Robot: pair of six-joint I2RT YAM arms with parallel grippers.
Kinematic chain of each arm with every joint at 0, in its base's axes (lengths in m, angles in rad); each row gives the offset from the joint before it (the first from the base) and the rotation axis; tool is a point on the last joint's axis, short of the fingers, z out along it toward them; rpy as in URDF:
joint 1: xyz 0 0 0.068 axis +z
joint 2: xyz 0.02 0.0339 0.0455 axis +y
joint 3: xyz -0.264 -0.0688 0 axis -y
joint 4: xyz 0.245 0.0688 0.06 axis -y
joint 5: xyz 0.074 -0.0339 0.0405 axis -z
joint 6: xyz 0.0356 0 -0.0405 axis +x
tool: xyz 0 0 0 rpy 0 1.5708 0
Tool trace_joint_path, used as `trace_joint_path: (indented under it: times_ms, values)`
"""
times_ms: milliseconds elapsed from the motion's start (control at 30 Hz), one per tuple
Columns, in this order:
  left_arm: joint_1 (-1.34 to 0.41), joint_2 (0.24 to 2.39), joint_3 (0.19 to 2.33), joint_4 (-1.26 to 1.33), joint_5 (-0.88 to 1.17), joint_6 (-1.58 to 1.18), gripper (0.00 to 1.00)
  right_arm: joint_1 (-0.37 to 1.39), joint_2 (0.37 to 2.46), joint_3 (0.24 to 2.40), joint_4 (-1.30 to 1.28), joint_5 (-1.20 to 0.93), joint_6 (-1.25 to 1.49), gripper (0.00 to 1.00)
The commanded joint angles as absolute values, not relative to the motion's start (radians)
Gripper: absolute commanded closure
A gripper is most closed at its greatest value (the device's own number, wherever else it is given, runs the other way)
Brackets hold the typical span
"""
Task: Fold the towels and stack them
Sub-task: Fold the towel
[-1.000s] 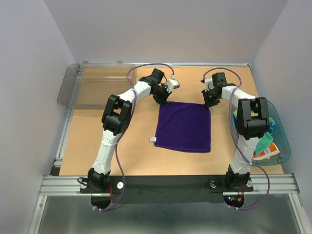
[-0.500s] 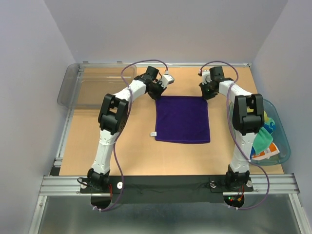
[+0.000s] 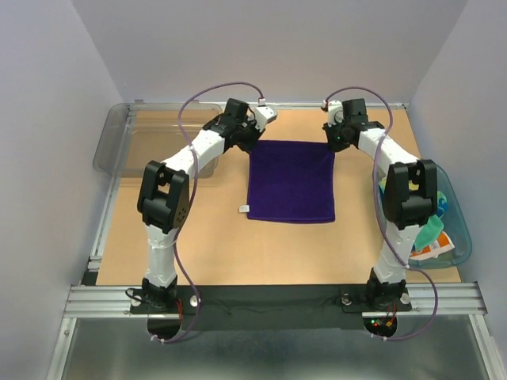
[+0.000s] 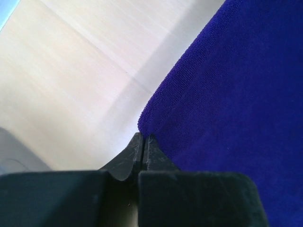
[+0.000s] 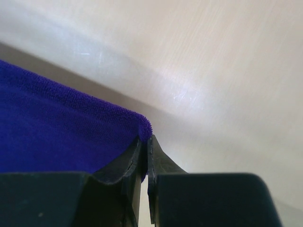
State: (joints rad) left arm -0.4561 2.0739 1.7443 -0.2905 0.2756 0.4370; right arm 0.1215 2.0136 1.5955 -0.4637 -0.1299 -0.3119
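Limpness looks likely in the dark purple towel; left hand and right hand each clench one far corner.

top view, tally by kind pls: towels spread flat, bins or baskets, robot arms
towels spread flat: 1, purple towel
bins or baskets: 2, clear bin, teal basket
robot arms: 2, left arm, right arm
total: 5
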Motion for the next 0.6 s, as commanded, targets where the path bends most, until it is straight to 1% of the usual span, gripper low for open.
trace_joint_path:
  times_ms: [0,200,267,567]
  values:
    - [-0.434,1.977,1.663,-0.256,0.244,0.387,1.00,0.121,1.889,1.533,-0.417,-0.107,-0.328,0.93]
    - [-0.443,1.890,1.540,-0.247,0.273,0.322,1.00,0.126,1.767,1.421,-0.419,-0.159,-0.288,0.93]
    - [-0.449,1.853,1.499,-0.247,0.278,0.299,1.00,0.129,1.723,1.347,-0.419,-0.176,-0.276,0.92]
    - [-0.472,1.721,1.361,-0.232,0.273,0.216,1.00,0.135,1.586,1.172,-0.420,-0.216,-0.242,0.92]
